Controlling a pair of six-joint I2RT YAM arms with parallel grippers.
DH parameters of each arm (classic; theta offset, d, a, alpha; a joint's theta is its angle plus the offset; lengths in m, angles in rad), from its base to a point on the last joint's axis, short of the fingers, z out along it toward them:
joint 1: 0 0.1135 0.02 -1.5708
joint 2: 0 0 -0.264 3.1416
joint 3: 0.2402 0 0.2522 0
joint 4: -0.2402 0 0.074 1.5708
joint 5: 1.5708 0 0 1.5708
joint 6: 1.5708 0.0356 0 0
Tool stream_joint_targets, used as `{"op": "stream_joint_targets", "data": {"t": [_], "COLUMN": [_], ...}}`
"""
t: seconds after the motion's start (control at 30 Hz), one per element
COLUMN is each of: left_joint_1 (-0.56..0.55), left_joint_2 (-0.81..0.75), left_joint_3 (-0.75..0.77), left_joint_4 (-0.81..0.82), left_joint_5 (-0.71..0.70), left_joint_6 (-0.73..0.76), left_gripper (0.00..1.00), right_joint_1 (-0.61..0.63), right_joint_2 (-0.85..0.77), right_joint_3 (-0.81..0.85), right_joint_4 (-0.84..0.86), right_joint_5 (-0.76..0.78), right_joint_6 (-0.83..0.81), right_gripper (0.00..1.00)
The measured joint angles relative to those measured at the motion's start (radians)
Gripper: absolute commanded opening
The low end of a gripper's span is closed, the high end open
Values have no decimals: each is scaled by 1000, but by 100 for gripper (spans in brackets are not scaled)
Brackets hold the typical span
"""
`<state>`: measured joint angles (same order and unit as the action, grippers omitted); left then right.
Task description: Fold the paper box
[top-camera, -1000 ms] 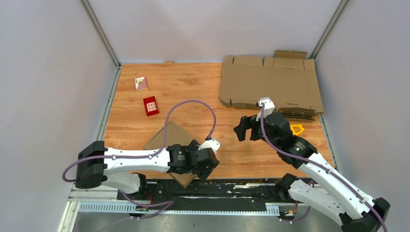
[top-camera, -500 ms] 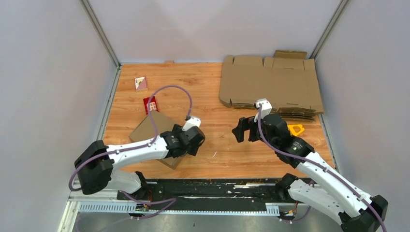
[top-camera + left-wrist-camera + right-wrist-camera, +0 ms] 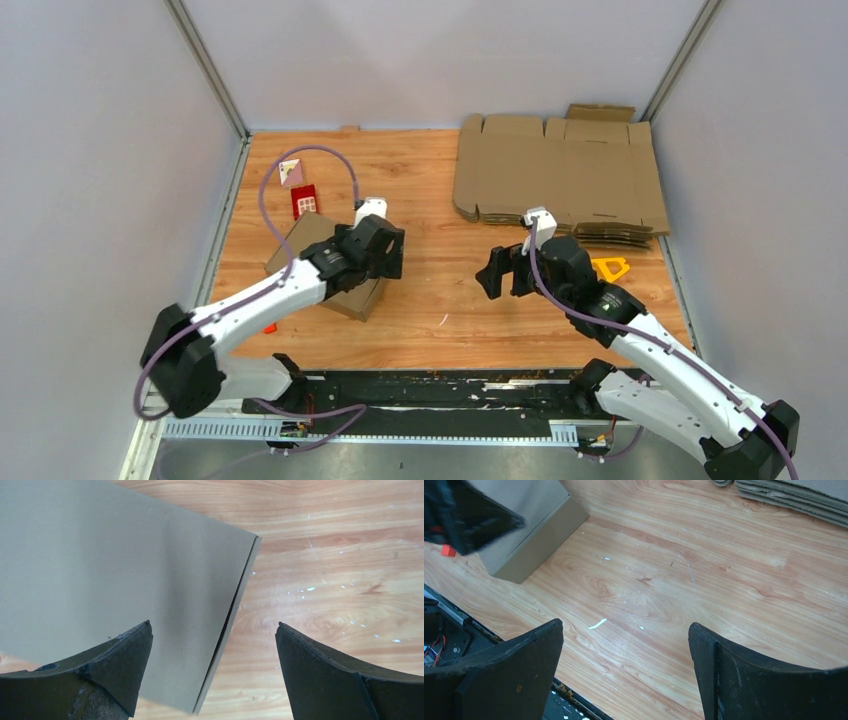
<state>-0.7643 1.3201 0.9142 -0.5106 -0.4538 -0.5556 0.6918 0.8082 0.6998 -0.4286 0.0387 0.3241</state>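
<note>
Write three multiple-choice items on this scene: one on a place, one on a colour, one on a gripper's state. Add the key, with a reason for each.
1. Where does the pile of flat cardboard sheets lie?
A. far right corner
B. near left corner
C. dead centre

2. What colour is the small box just beyond the paper box?
A. blue
B. red
C. green

3. How is the left gripper?
A. shut on a flap
B. open over the paper box's edge
C. shut on nothing

Key:
1 A: the top view shows the pile at the far right.
2 B: it shows plainly red from above.
3 B: the left wrist view shows the fingers wide apart and gripping nothing.
</note>
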Motion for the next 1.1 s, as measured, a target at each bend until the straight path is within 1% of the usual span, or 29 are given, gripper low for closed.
{"op": "stream_joint_targets", "data": {"t": [0.13,0.23,0.3,0.37,0.43,0.57,0.67,0.7,0.73,0.8,0.83,0.9,0.97,1.03,1.1], "left_joint_1": [-1,6,46,103,157,178,192,198,200,204,204,206,201,183,164], "left_joint_2": [-214,-386,-475,-520,-531,-483,-432,-401,-380,-333,-320,-291,-277,-269,-248], "left_joint_3": [-28,-92,-159,-220,-296,-385,-384,-384,-383,-382,-382,-386,-404,-422,-420], "left_joint_4": [-104,-160,-198,-221,-232,-242,-180,-138,-106,-30,0,75,151,232,274], "left_joint_5": [-32,-100,-116,-107,-71,-13,20,34,41,62,72,110,138,161,172], "left_joint_6": [-73,-159,-228,-295,-379,-513,-546,-555,-558,-566,-569,-575,-578,-563,-550], "left_gripper": [100,100,100,100,100,100,100,100,98,92,87,74,62,47,25], "right_joint_1": [0,0,0,0,0,0,0,0,0,0,0,0,0,0,0], "right_joint_2": [-8,-7,-6,-6,-7,-21,-44,-50,-52,-53,-51,-49,-45,-37,-25], "right_joint_3": [-21,-34,-34,-34,-34,-34,-34,-34,-34,-34,-34,-34,-34,-33,-31], "right_joint_4": [5,6,10,15,18,17,15,15,15,14,13,10,10,10,11], "right_joint_5": [-18,-41,-55,-68,-77,-85,-85,-86,-87,-91,-93,-93,-93,-93,-93], "right_joint_6": [0,1,1,2,3,5,6,7,8,9,10,11,11,11,11], "right_gripper": [96,96,96,96,96,96,96,96,96,96,95,96,96,95,96]}}
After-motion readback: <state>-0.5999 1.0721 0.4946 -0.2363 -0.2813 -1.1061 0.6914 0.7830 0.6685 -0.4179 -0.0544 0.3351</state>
